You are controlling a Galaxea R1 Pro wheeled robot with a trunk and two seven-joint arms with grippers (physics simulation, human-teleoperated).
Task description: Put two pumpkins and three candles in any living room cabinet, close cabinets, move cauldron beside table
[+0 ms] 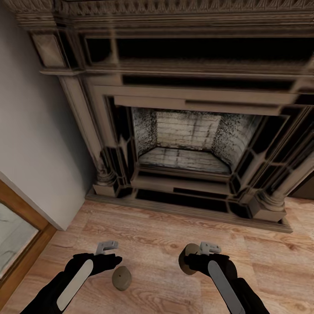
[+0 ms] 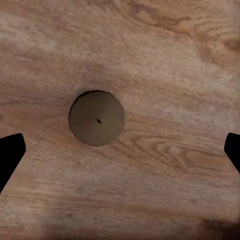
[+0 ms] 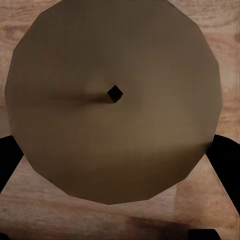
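A tan round candle (image 1: 121,278) with a dark wick stands on the wood floor, right under my left gripper (image 1: 109,261). In the left wrist view this candle (image 2: 96,118) lies well below the open gripper (image 2: 120,155), whose black fingertips (image 2: 10,152) are spread wide apart. A second tan candle (image 1: 187,258) sits raised at my right gripper (image 1: 194,261). In the right wrist view that candle (image 3: 112,97) is very close, its sides meeting both black fingers (image 3: 222,160) of the gripper (image 3: 117,165), which is shut on it. Pumpkins, cabinet, table and cauldron are out of view.
A large carved stone fireplace (image 1: 187,144) with a brick-lined hearth stands straight ahead on the wood floor (image 1: 157,235). A grey wall (image 1: 35,139) runs along the left, with a wood-framed glass panel (image 1: 17,235) at the lower left.
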